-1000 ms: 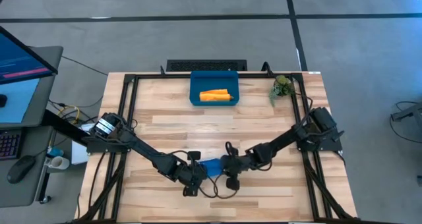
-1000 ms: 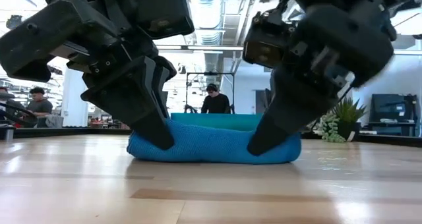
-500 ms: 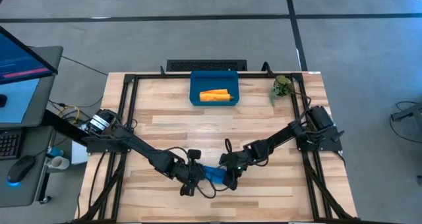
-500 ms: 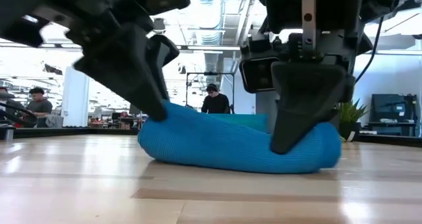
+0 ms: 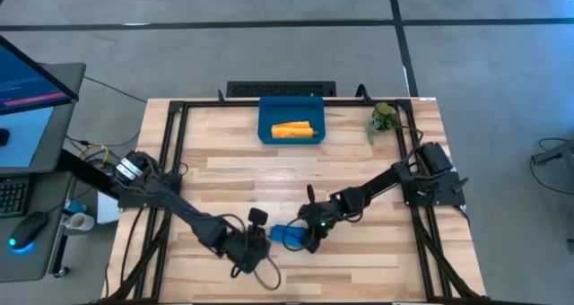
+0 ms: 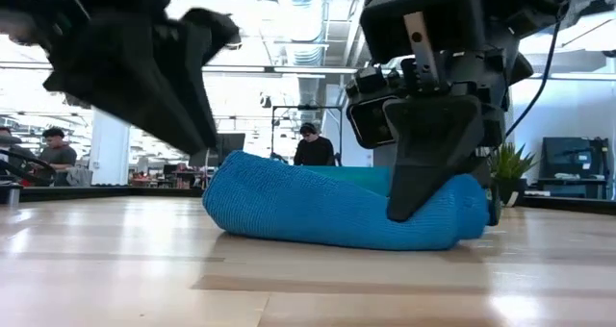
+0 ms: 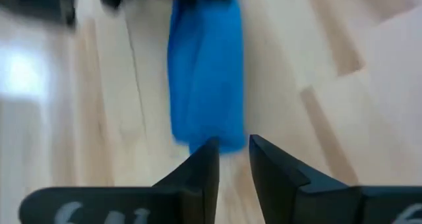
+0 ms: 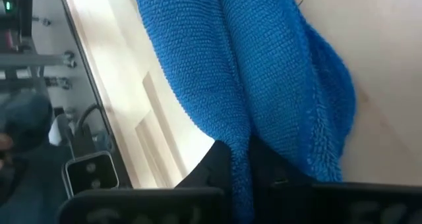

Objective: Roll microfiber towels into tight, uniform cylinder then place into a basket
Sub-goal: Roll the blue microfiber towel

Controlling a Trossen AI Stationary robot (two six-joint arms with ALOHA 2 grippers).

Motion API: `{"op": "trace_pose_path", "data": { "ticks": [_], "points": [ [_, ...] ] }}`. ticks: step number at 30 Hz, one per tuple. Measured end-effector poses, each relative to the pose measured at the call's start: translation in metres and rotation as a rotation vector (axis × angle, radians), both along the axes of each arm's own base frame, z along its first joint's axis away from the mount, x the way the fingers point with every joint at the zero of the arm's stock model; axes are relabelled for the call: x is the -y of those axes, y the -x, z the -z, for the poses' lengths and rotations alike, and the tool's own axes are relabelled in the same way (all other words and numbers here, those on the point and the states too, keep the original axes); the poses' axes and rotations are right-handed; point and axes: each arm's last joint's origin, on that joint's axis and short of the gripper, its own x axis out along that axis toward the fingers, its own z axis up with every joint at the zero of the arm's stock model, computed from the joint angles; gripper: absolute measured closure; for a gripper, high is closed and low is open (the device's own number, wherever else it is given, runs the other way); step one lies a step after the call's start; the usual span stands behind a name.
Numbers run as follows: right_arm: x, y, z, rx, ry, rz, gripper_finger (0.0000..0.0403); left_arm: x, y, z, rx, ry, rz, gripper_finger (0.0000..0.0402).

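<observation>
The rolled blue microfiber towel [image 5: 285, 235] lies on the wooden table [image 5: 269, 175] near its front edge, roughly midway across, a soft sagging cylinder rather than a tight one. In the low view the blue roll [image 6: 337, 210] rests on the boards, with its end under the right arm pressed down lower than the other end.

The right gripper [image 5: 308, 238] is at that end of the roll. Its fingers [image 8: 227, 159] are pressed together on a fold of the blue cloth, which runs down between them in the right wrist view. In the low view the same gripper [image 6: 423, 188] bears down into the towel from above.

The left gripper [image 5: 256, 248] sits just beside the other end of the towel, apart from it. In the left wrist view its two dark fingers [image 7: 201, 168] stand a narrow gap apart with nothing between them, the end of the blue towel [image 7: 204, 72] just beyond their tips; that view is blurred, so whether the tips graze the cloth cannot be told. In the low view this gripper [image 6: 183, 77] hangs above the table, clear of the roll.

At the far edge of the table the dark-blue basket [image 5: 265, 133] holds the orange-yellow towel [image 5: 292, 129], already rolled and lying across it. A small green plant [image 5: 383, 118] stands to the right of the basket, near the far right corner. In the low view, people [image 6: 314, 146] show in the room beyond the table.
</observation>
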Motion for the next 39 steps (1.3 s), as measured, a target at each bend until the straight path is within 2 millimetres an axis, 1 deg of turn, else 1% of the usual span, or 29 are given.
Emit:
{"op": "trace_pose_path", "data": {
  "ticks": [2,4,7,11,14,19,21,24,29,33,35,37,39],
  "points": [
    [0.002,-0.001,0.000,-0.004,0.003,0.030,0.0371,0.009,0.001,-0.003,0.057,-0.028,0.040,0.0330],
    [0.004,-0.002,0.000,-0.005,0.002,0.040,0.0371,0.017,0.001,-0.006,0.096,-0.021,0.106,0.0334],
    [0.006,-0.002,0.000,-0.013,-0.011,0.053,0.0371,0.023,-0.006,-0.005,0.140,0.004,0.177,0.0340],
    [0.005,-0.002,0.000,-0.031,-0.051,0.049,0.0369,0.013,-0.019,0.014,0.117,-0.033,0.156,0.0349],
    [0.000,-0.001,-0.001,-0.045,-0.102,0.018,0.0369,0.007,-0.025,0.021,0.107,-0.040,0.132,0.0354],
    [-0.011,0.004,-0.001,-0.089,-0.184,-0.049,0.0372,0.007,-0.028,0.021,0.129,-0.015,0.123,0.0356],
    [-0.014,0.005,-0.001,-0.102,-0.198,-0.048,0.0371,0.009,-0.030,0.019,0.149,0.013,0.136,0.0356],
    [-0.015,0.005,-0.002,-0.111,-0.209,-0.040,0.0367,0.012,-0.032,0.017,0.161,0.071,0.169,0.0356],
    [-0.015,0.005,-0.002,-0.107,-0.214,-0.037,0.0370,0.005,-0.036,0.018,0.159,0.060,0.162,0.0356],
    [-0.016,0.004,-0.003,-0.105,-0.218,-0.031,0.0368,-0.007,-0.043,0.026,0.138,0.042,0.134,0.0356],
    [-0.016,0.005,-0.003,-0.110,-0.220,-0.028,0.0367,-0.010,-0.050,0.031,0.149,0.069,0.132,0.0356],
    [-0.016,0.004,-0.003,-0.106,-0.221,-0.027,0.0368,-0.014,-0.052,0.037,0.128,0.063,0.122,0.0356],
    [-0.016,0.004,-0.003,-0.108,-0.221,-0.028,0.0369,-0.018,-0.055,0.044,0.124,0.065,0.080,0.0356]
  ]
}}
